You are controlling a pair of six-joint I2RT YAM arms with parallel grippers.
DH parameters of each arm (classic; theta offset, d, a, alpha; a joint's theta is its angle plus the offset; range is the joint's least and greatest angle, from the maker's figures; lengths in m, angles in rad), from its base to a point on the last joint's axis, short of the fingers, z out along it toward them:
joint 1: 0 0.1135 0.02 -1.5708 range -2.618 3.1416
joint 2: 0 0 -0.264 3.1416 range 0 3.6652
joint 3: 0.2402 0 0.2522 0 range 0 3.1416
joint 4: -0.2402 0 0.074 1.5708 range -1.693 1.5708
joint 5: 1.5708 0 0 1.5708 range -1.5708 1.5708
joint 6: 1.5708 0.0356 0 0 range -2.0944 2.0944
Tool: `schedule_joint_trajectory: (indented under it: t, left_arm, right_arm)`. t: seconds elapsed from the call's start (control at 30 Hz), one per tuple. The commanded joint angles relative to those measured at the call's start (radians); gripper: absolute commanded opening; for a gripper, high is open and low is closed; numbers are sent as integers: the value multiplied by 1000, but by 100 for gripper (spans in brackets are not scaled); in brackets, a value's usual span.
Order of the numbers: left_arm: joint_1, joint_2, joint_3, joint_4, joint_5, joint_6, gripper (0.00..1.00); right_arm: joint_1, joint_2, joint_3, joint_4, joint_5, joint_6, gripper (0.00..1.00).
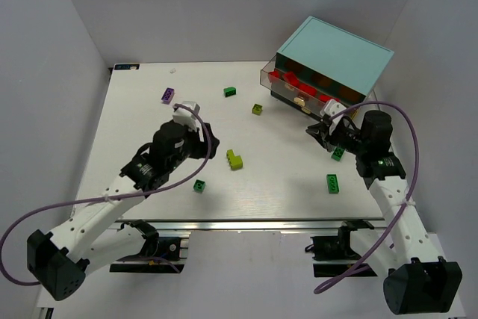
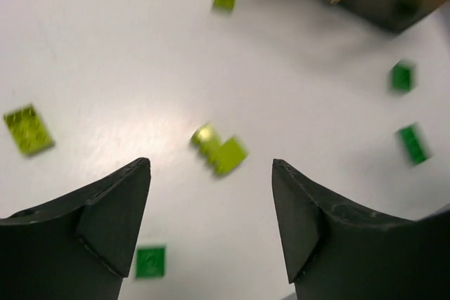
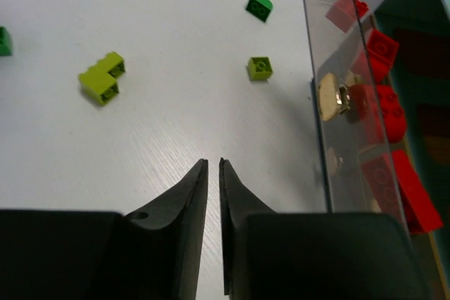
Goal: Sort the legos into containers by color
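Lime-yellow L-shaped plastic brick (image 2: 219,149) lies ahead of my left tool (image 2: 211,165), wide open and empty. My right tool (image 3: 213,163), all but closed beside the clear plastic drawer (image 3: 327,33), holds nothing.

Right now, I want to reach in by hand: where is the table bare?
Bare: the near middle of the table, between the L-shaped lime brick and the nearer right-side green brick; also the far-left corner beside the purple brick. Crowded: around the open drawer and right claw.
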Motion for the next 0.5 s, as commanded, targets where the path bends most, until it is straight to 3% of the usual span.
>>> schedule_joint_trajectory:
  t: [0.0, 0.13, 0.3, 0.47]
  left_arm:
    - [2, -1, -5, -57, 33, 67, 80]
    - [2, -24, -12, -85, 53, 101, 83]
    - [2, -69, -40, -57, 135, 103, 85]
    - [2, -76, -34, -62, 131, 101, 86]
  right_arm:
    - [14, 9, 62, -84, 144, -105, 19]
    - [31, 12, 59, -98, 296, -156, 23]
    - [66, 84, 83, -74, 396, -182, 24]
    - [120, 164, 128, -51, 488, -176, 24]
